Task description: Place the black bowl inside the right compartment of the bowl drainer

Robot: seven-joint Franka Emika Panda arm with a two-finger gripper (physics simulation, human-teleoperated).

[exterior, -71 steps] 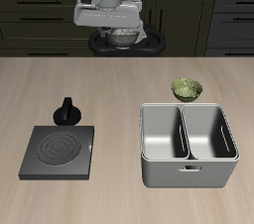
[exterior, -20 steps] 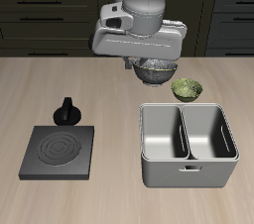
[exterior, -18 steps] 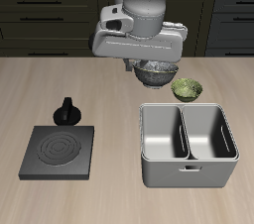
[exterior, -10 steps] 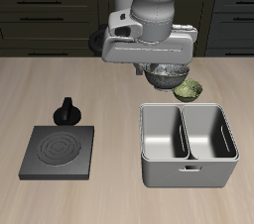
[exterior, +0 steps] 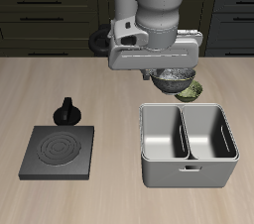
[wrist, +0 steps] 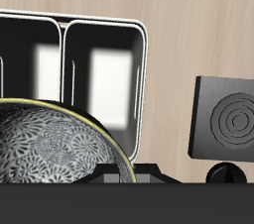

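Observation:
My gripper [exterior: 172, 73] is shut on the black bowl [exterior: 175, 78], gripping it at the rim and holding it in the air just behind the back rim of the bowl drainer [exterior: 189, 174]. The wrist view shows the black bowl's [wrist: 55, 151] grey-white patterned inside close up. Beyond it lies the bowl drainer [wrist: 99, 22], a grey tub whose two deep compartments both hold nothing. One finger shows below the hand in the exterior view.
An olive-green bowl [exterior: 193, 91] sits on the table right behind the held bowl, partly covered by it. A flat black stove plate [exterior: 59, 152] lies at the left of the table, also seen as the stove plate [wrist: 233, 119]. A small black knobbed object [exterior: 66, 111] stands behind it.
The arm has carried the black bowl from the table's back edge forward and sideways toward the drainer. It now overlaps the olive-green bowl. Nothing on the table has moved.

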